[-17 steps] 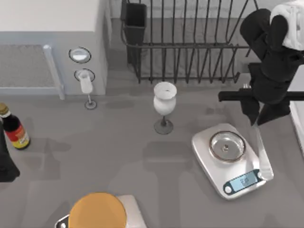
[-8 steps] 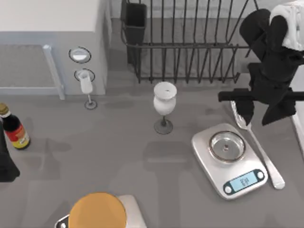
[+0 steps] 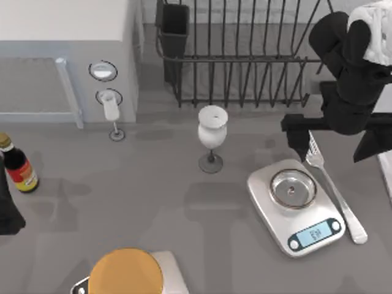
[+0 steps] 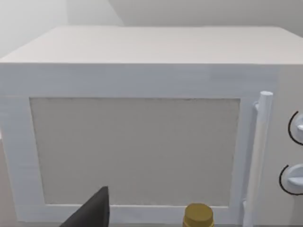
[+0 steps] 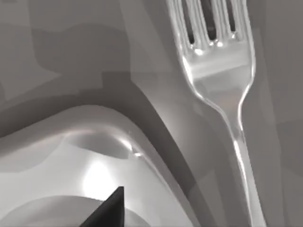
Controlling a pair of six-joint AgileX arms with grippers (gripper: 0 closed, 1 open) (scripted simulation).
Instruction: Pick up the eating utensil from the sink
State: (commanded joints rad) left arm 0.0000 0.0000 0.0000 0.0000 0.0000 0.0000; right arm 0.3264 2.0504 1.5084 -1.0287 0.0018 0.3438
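The eating utensil, a shiny silver fork (image 3: 331, 187), lies flat on the grey counter just right of the kitchen scale (image 3: 295, 205). Its tines point toward the dish rack and its round handle end lies near the front right. My right gripper (image 3: 335, 147) hovers over the tines, open wide, with one finger on each side and nothing between them. The right wrist view looks down on the fork (image 5: 220, 71), a corner of the scale (image 5: 94, 156) and one black fingertip (image 5: 109, 210). The sink's pale rim (image 3: 387, 174) runs along the right edge. My left gripper (image 3: 7, 214) stays parked at the far left.
A black wire dish rack (image 3: 245, 55) stands behind the right arm. A white goblet (image 3: 212, 138) stands mid-table. A microwave (image 3: 61, 49) fills the back left, with a sauce bottle (image 3: 17, 166) in front of it. An orange disc (image 3: 127, 271) sits at the front.
The right gripper's fingers have spread wide apart. The fork, held steeply between them a second ago, has come free and now lies flat beside the scale with its tines showing.
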